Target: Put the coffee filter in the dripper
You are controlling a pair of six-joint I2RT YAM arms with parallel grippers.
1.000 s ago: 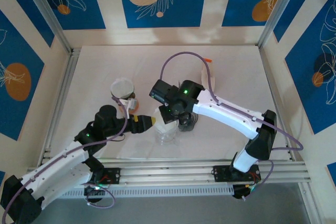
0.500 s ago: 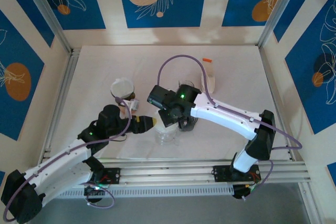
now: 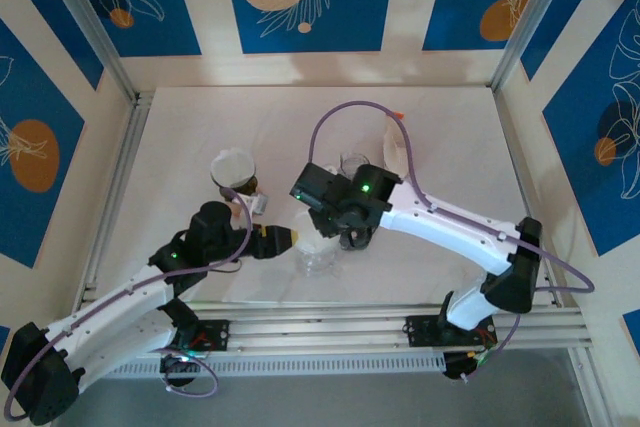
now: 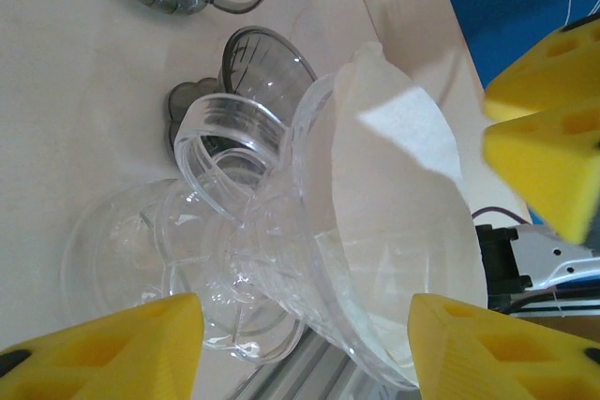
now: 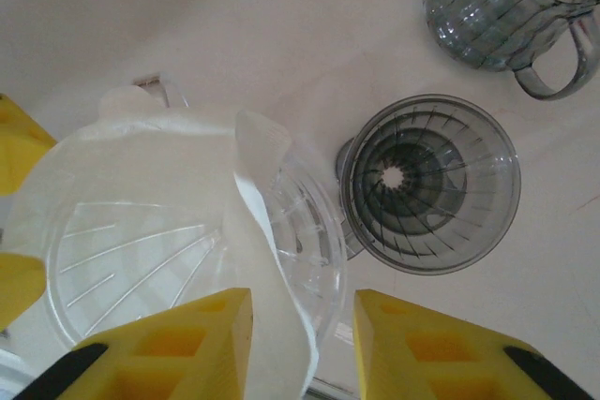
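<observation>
Here is the wide white table, with both arms working close to its front edge. The long white right arm sweeps in from the right and the white left arm reaches up from the lower left. The two meet near the middle.

Between them stands the clear plastic dripper, its ribbed cone and ring base plain in the left wrist view. The left claw sits astride it, with one yellow finger on either side and the two spread wide. Whether those pads actually press the plastic, I cannot tell.

Now the task's piece: the white paper coffee filter is in the clear plastic dripper. It lines the cone and its top edge rises above the rim. From the right wrist the paper hugs the far wall, and one loose flap curls across the near rim.

The right claw hovers just over that flap with its yellow fingers parted. The paper's edge lies in the gap against the left finger, clear of the other one, so nothing is pinched.

Just beside the clear dripper sits a smoked grey dripper, upright, with its drain hole at the bottom of the cone. Farther back stands a ribbed grey glass jug, its handle turned toward the smoked cone but apart from it.
</observation>
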